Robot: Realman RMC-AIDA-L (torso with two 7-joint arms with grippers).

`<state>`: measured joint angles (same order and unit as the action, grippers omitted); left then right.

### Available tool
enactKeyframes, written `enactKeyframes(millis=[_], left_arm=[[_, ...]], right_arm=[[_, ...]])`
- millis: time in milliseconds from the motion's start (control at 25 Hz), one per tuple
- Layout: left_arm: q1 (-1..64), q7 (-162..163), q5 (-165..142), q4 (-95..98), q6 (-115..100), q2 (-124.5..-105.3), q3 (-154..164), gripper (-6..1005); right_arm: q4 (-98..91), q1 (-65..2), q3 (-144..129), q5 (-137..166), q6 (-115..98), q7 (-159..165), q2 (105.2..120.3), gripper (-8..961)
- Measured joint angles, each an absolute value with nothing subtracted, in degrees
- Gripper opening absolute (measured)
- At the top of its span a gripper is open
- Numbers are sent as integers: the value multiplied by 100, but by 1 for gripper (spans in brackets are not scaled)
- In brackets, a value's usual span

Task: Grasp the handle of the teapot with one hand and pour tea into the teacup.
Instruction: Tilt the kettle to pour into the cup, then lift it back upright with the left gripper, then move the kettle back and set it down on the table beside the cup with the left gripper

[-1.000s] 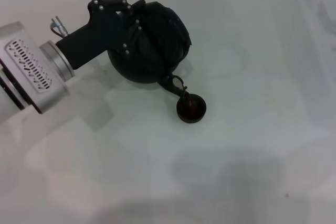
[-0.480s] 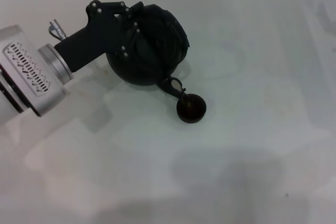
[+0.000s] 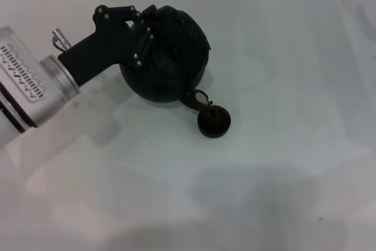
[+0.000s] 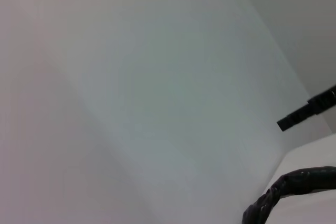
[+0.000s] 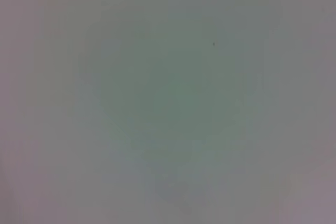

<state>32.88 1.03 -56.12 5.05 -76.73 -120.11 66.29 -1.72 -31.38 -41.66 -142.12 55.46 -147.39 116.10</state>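
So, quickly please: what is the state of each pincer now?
Left pincer: closed on the handle of the teapot, spout over the teacup.
Right pincer: not in view.

Black teapot (image 3: 167, 63) tilted, spout over teacup (image 3: 214, 121)

left gripper (image 3: 144, 33) reaches in from the left (wrist held level).

Dark wrapped handle (image 4: 294, 187); pale surface (image 4: 157, 103)
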Motion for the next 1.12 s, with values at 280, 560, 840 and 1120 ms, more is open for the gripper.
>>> enactKeyframes(millis=[280,560,840,1120], left_arm=[[3239,359,-5460,499,-7683,-12014,6640,101],[3183,613,-5229,455,-7684,-12028,6614,101],[3133,852,-3977,-162,-8088,-12071,6614,101],[3059,1199,-3398,-565,-8191,-12081,6594,100]], right_arm=[[-167,-3137,-4166,-14212,5546,-14739,11610,874],[-166,-3137,-4166,-14211,5546,-14739,11610,874],[-167,-3147,-4166,-14212,5480,-14739,11610,874],[-166,-3179,-4166,-14212,5359,-14739,11610,874]])
